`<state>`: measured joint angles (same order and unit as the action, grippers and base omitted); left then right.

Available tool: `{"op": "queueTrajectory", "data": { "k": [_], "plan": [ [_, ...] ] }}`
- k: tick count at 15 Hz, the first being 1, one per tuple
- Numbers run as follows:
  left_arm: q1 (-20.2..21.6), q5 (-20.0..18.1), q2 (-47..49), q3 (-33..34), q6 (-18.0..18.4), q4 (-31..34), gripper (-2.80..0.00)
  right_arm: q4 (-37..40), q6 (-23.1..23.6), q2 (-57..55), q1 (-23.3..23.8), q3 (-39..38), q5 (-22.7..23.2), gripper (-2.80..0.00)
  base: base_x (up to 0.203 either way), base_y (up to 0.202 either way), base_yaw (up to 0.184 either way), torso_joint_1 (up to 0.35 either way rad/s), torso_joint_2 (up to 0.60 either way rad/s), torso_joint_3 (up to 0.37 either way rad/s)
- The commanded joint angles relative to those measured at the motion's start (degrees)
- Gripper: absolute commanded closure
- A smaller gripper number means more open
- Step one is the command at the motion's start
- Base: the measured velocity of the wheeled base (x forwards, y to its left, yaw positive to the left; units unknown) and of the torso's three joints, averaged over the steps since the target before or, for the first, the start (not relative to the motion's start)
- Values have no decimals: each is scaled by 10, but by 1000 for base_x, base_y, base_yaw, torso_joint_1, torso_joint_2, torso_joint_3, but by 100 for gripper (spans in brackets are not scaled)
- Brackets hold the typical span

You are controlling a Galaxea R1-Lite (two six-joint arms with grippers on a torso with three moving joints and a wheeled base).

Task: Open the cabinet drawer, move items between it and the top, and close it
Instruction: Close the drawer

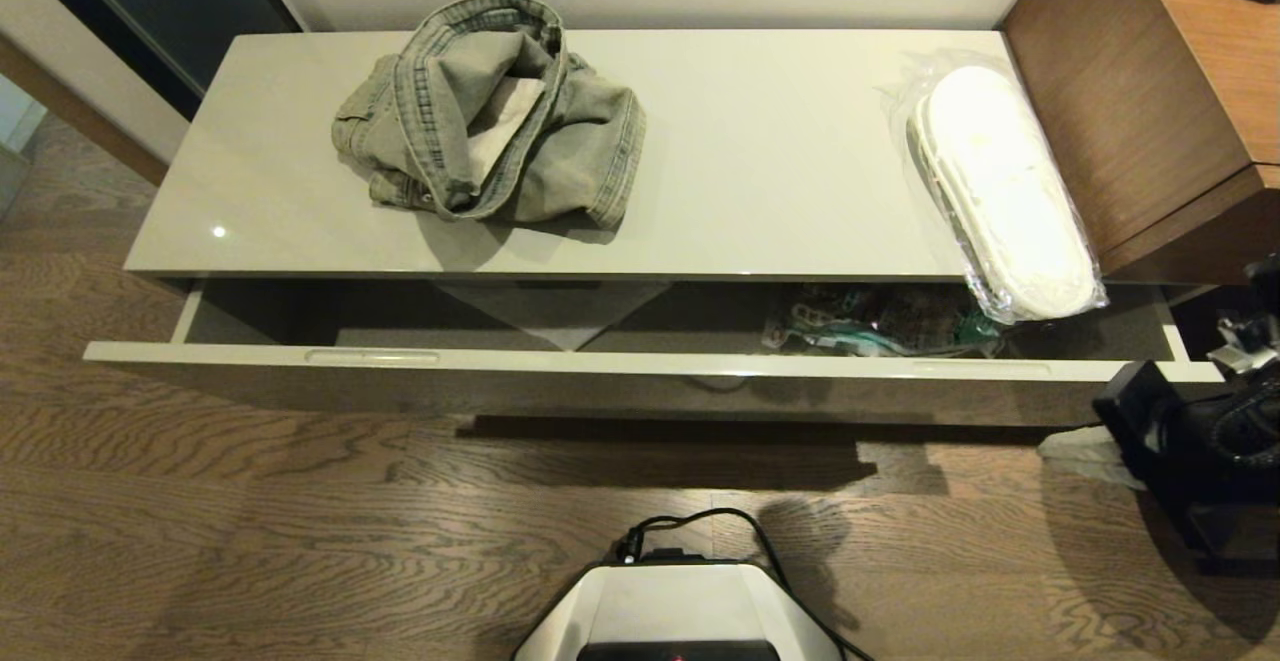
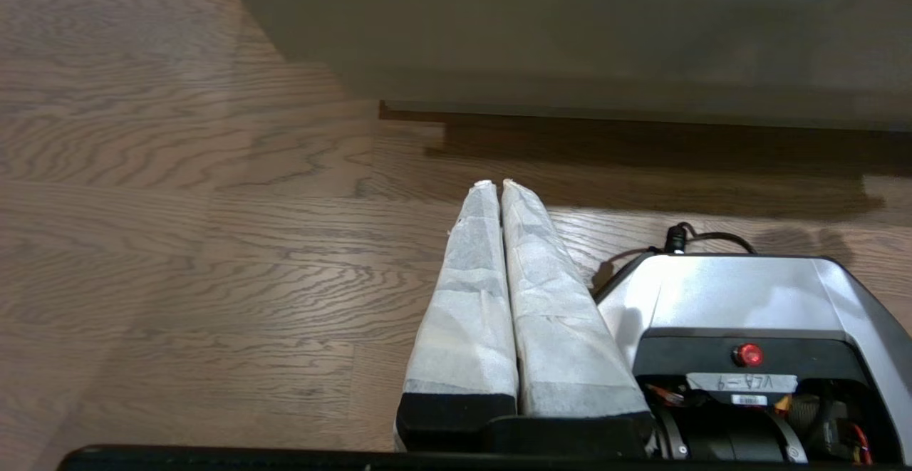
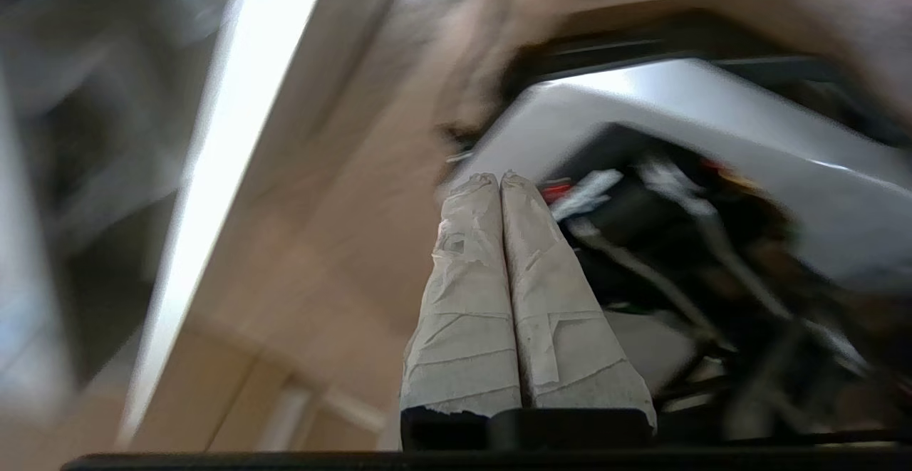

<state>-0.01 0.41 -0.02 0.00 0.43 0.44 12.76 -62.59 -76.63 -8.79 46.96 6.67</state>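
Nearest the head camera, the robot's white base [image 1: 680,609] stands on the wooden floor [image 1: 250,531]. Beyond it the drawer [image 1: 620,361] is pulled out from the cabinet [image 1: 600,396], its plain front panel spanning the full width; a printed bag [image 1: 880,326] lies inside toward the right. On the top [image 1: 760,161], the grey-green denim garment [image 1: 495,116] sits crumpled left of centre, and the wrapped white slippers [image 1: 1000,186] lie at the right end, their near end overhanging the open drawer. A brown wooden unit [image 1: 1130,91] adjoins the right end. The right arm [image 1: 1190,431] shows dark at the right edge, beside the drawer's right corner.

Left wrist view: left gripper [image 2: 499,184], taped fingers pressed together and empty, hangs over the floor beside the base, the glossy front panel ahead.

Right wrist view: right gripper [image 3: 499,177], fingers likewise together and holding nothing, points toward the base; the surroundings are blurred.
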Motion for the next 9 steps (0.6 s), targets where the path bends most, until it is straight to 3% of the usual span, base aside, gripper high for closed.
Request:
{"op": "queueTrajectory", "data": {
  "k": [1, 5, 9],
  "plan": [
    [0, 0, 0, 1, 0, 0, 0, 2, 0, 70, 0, 9, 18, 0, 0, 0, 0, 0, 0, 0],
    [0, 0, 0, 1, 0, 0, 0, 2, 16, 45, 0, -16, 18, 0, 0, 0, 0, 0, 0, 0],
    [0, 0, 0, 1, 0, 0, 0, -16, 11, -40, 4, -31, -69, 0, 0, 0, 0, 0, 0, 0]
  ]
}}
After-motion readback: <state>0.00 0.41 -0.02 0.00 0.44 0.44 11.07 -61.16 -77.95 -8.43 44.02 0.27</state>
